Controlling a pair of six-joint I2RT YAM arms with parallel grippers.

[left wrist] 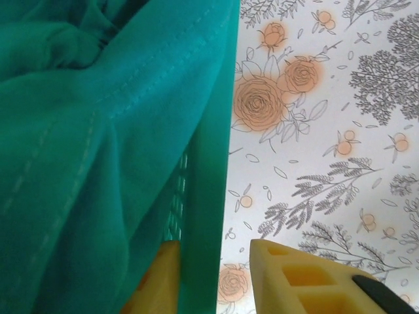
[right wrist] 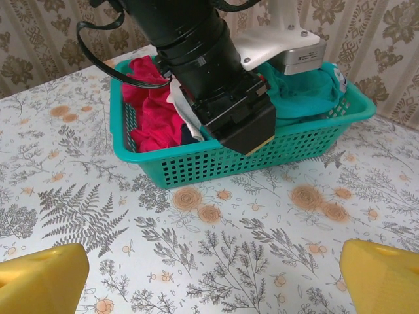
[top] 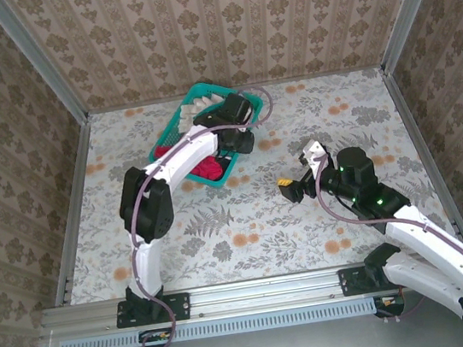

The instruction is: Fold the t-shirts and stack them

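T-shirts (right wrist: 157, 118) lie bundled in the mesh basket (right wrist: 216, 163) toward the far edge of the desk (top: 247, 223), left of centre. The left hand (left wrist: 213, 278) is part open and straddles the basket wall, one finger inside beside the teal shirt (left wrist: 78, 144). Closing there would likely pinch the wall and drag the basket. The right hand (top: 296, 173) hovers wide open, holding nothing.

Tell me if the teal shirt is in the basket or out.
In: the teal t-shirt lies bunched, unfolded, inside the basket.
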